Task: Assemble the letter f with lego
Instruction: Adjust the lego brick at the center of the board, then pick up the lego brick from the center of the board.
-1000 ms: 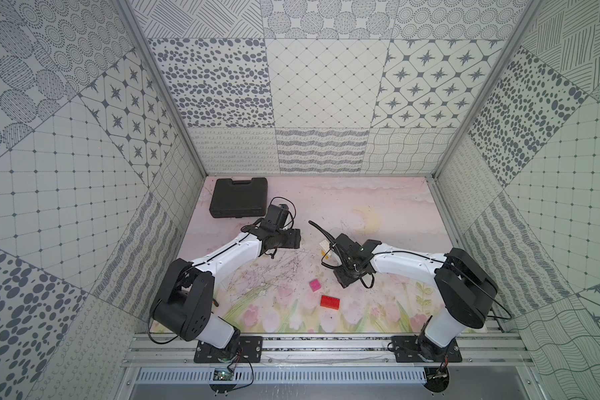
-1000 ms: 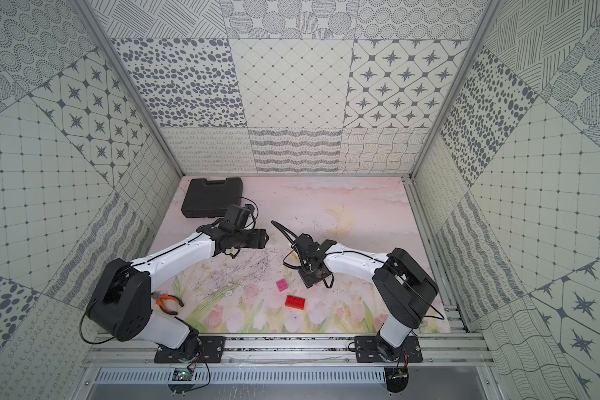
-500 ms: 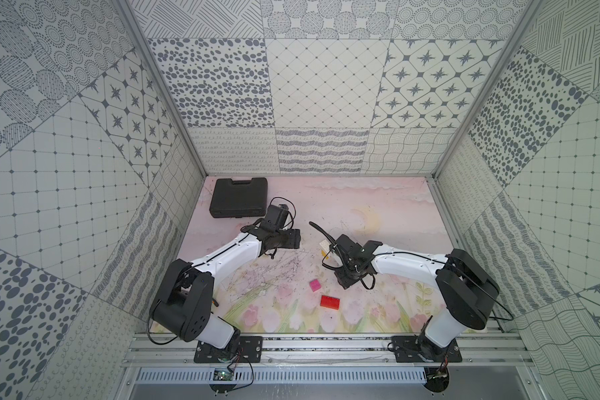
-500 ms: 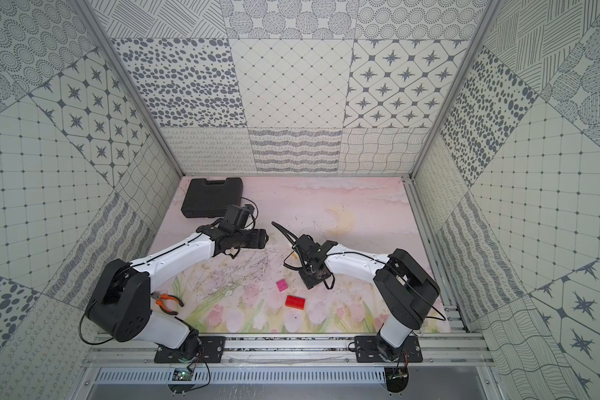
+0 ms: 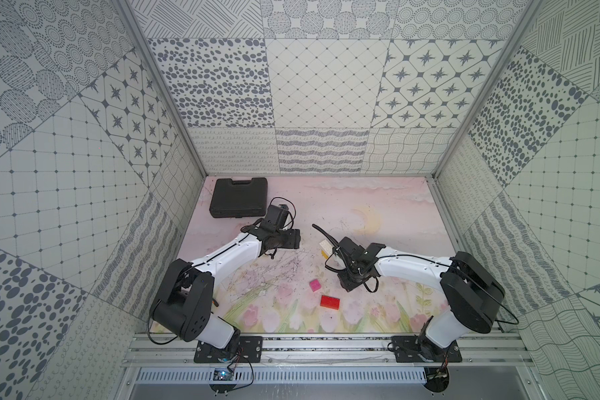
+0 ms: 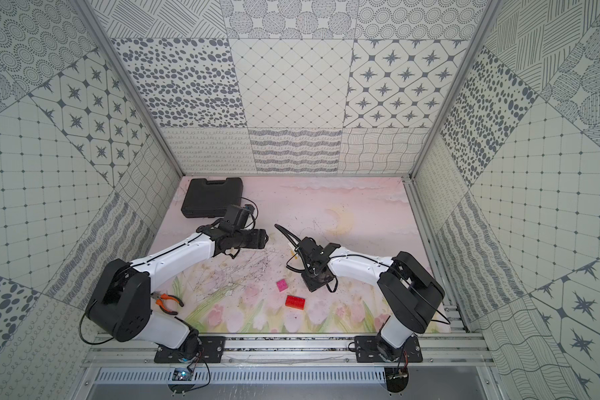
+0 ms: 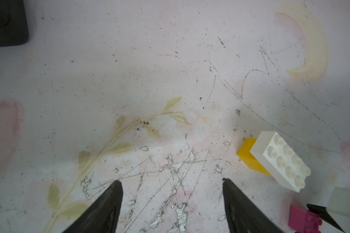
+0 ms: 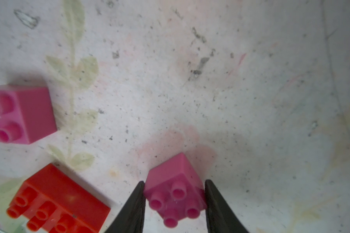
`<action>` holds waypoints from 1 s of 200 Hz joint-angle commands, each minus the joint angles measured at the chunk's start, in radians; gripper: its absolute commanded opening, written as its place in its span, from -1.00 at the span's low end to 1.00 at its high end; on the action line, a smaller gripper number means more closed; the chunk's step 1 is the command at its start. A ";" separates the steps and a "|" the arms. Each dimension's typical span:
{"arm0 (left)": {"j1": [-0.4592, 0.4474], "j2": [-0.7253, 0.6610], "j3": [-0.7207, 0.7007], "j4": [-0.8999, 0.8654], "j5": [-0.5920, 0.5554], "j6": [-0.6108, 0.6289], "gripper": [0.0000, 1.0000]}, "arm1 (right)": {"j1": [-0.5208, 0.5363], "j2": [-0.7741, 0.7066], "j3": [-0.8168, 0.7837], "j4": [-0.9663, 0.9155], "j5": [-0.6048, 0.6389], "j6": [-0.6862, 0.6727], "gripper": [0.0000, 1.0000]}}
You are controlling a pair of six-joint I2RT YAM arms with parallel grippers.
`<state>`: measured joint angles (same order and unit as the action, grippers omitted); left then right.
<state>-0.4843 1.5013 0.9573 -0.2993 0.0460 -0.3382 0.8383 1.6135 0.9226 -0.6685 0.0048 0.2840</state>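
Note:
In the right wrist view my right gripper (image 8: 174, 184) is shut on a pink square brick (image 8: 175, 181), one finger against each side, studs facing the camera. A second pink brick (image 8: 20, 115) (image 5: 314, 285) and a red rectangle (image 8: 57, 199) (image 5: 330, 301) lie loose on the mat beside it. The white rectangle (image 7: 281, 159) sits on the yellow square (image 7: 249, 157); in a top view the pair (image 5: 325, 247) lies just beyond the right wrist. My left gripper (image 7: 171, 183) (image 5: 293, 239) hovers open and empty, left of that pair. The held brick is hidden in both top views.
A black plastic case (image 5: 239, 197) lies at the back left of the mat (image 5: 378, 207). Orange-handled pliers (image 6: 168, 300) rest at the front left beside the left arm's base. Patterned walls close in the mat on three sides.
The right gripper's jaws have closed in onto the pink brick. Both arms have stayed almost in place, and the loose bricks have not moved.

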 commanded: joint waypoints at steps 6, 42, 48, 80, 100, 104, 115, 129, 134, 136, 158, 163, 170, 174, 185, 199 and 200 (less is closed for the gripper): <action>-0.002 -0.004 0.006 -0.016 0.007 0.013 0.57 | 0.006 0.026 0.036 0.016 0.013 0.048 -0.16; -0.002 0.003 0.013 -0.019 0.011 0.017 0.57 | 0.003 0.032 0.064 0.033 0.070 0.123 -0.21; -0.002 0.004 0.014 -0.020 0.011 0.018 0.57 | -0.003 0.042 0.077 0.024 0.075 0.130 -0.21; -0.002 -0.006 0.007 -0.017 0.012 0.016 0.57 | -0.008 0.089 0.121 0.003 0.107 0.160 -0.17; -0.002 -0.010 0.003 -0.015 0.008 0.017 0.57 | -0.008 0.092 0.106 0.041 0.102 0.159 -0.03; -0.001 -0.011 0.002 -0.015 0.007 0.018 0.57 | -0.008 0.092 0.106 0.044 0.102 0.158 -0.01; -0.002 -0.009 0.003 -0.017 0.007 0.019 0.57 | -0.008 0.091 0.105 0.052 0.106 0.150 0.07; -0.002 -0.009 0.001 -0.016 0.009 0.018 0.57 | -0.008 0.081 0.105 0.062 0.103 0.128 0.15; -0.002 -0.009 0.000 -0.014 0.009 0.018 0.57 | -0.009 0.078 0.104 0.063 0.102 0.120 0.18; -0.001 -0.009 0.001 -0.015 0.009 0.018 0.57 | -0.010 0.077 0.104 0.064 0.101 0.116 0.19; -0.002 -0.008 0.000 -0.014 0.009 0.017 0.57 | -0.012 0.067 0.104 0.070 0.072 0.055 0.23; -0.002 -0.007 -0.002 -0.014 0.009 0.015 0.57 | -0.015 0.067 0.103 0.074 0.051 0.033 0.23; -0.003 -0.009 -0.002 -0.013 0.009 0.016 0.57 | -0.016 0.065 0.100 0.079 0.041 0.011 0.23; -0.002 -0.009 -0.003 -0.013 0.008 0.015 0.57 | -0.019 0.064 0.098 0.080 0.038 0.002 0.23; -0.004 -0.011 -0.005 -0.011 0.008 0.015 0.57 | -0.023 0.062 0.095 0.084 0.012 -0.034 0.22; -0.004 -0.014 -0.009 -0.012 0.004 0.015 0.57 | -0.027 0.060 0.095 0.081 0.013 -0.059 0.21; -0.004 -0.013 -0.009 -0.011 0.004 0.015 0.57 | -0.028 0.060 0.095 0.080 0.014 -0.061 0.21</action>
<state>-0.4847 1.4994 0.9565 -0.3019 0.0460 -0.3363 0.8219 1.6951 1.0245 -0.6159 0.0517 0.3084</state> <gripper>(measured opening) 0.784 0.609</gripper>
